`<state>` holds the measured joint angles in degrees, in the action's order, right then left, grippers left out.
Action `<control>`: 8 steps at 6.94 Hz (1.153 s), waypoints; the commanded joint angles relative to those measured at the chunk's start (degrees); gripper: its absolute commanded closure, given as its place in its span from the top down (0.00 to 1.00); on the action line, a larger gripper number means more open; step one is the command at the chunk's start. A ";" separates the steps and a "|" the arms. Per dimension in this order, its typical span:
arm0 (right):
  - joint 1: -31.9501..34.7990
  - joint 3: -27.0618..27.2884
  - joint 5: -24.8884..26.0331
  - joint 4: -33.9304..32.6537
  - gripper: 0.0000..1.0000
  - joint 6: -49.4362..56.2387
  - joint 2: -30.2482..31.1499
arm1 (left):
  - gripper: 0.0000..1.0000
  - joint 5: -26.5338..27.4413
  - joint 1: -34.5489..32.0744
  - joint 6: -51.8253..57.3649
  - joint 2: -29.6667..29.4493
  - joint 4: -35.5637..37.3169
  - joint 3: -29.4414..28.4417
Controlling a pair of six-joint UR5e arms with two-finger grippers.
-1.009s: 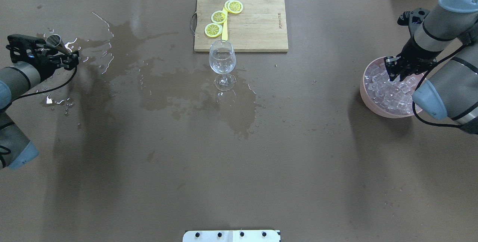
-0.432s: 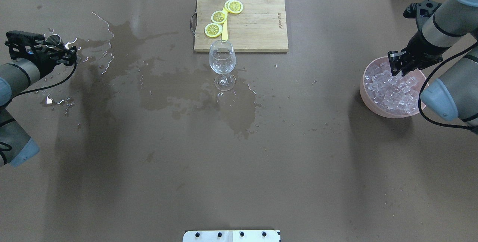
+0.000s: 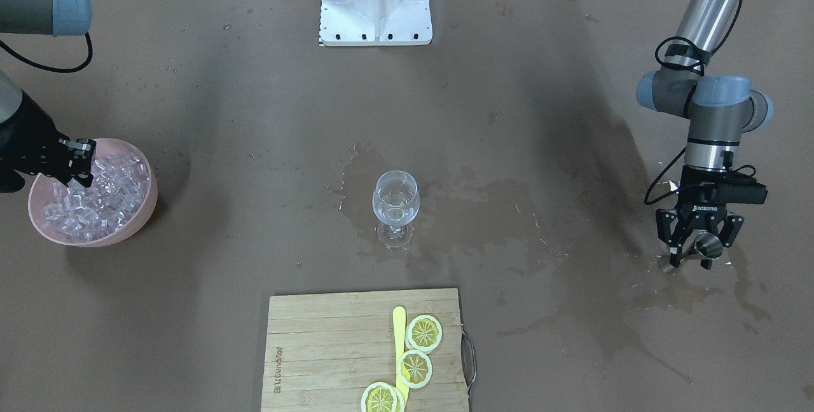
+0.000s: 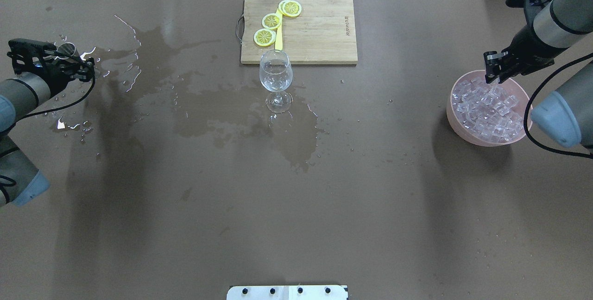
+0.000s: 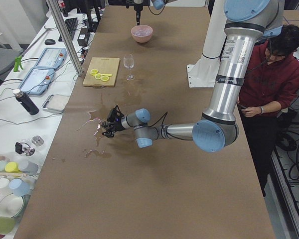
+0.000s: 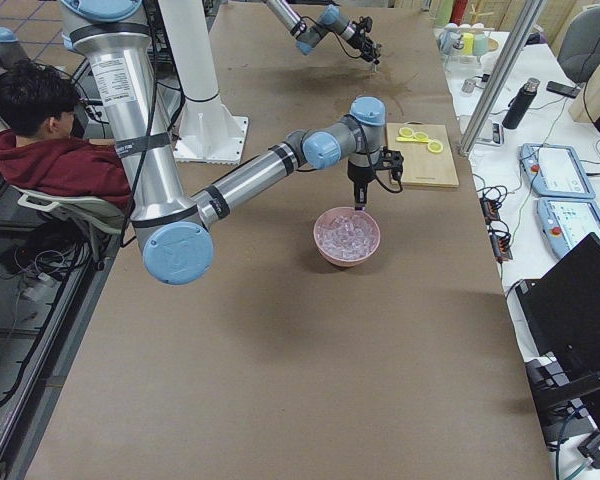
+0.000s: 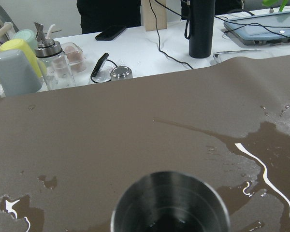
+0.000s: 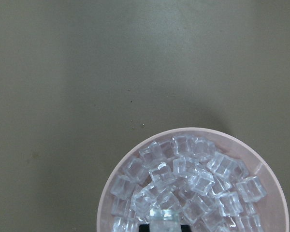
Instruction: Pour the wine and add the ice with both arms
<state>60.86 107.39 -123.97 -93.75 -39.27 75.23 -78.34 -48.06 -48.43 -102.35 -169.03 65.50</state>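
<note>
I see bright, even overhead light. Broad, soft shadows lie on the table [image 4: 324, 198]. Glare glints on the spill [image 4: 85, 54]. The near cup [image 7: 170, 208] looks soft.

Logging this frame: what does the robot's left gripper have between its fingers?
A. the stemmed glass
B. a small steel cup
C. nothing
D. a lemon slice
B: the left gripper is closing on a small steel cup, whose open mouth fills the bottom of the left wrist view. The stemmed glass stands alone mid-table and the lemon slices lie on the cutting board.
</note>
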 commanded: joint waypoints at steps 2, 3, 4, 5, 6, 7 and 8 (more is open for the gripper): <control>0.75 0.10 -0.48 0.31 0.07 2.00 -0.52 | 0.52 0.03 0.07 0.00 -1.00 -0.07 -1.43; 1.88 0.19 -2.65 0.40 0.07 2.44 -0.08 | 0.48 0.03 0.07 0.00 -1.00 -0.07 -1.43; 3.11 0.89 -3.37 0.58 0.08 3.92 1.23 | 0.44 0.03 0.07 0.00 -1.00 -0.07 -1.43; 3.21 2.28 -3.55 0.58 0.08 4.02 1.67 | 0.39 0.03 0.07 -0.09 -1.00 -0.15 -1.43; 3.13 2.39 -3.38 0.58 0.08 3.94 1.59 | 0.34 0.03 0.07 -0.09 -1.00 -0.33 -1.43; 3.12 2.39 -3.29 0.67 0.08 3.94 1.59 | 0.33 0.03 0.07 -0.09 -1.00 -0.33 -1.43; 3.30 2.47 -3.29 0.67 0.08 3.94 1.68 | 0.32 0.03 0.07 -0.09 -1.09 -0.33 -1.43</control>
<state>64.02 109.73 -127.29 -93.11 -35.34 76.82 -78.31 -47.99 -48.51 -103.39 -169.34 64.07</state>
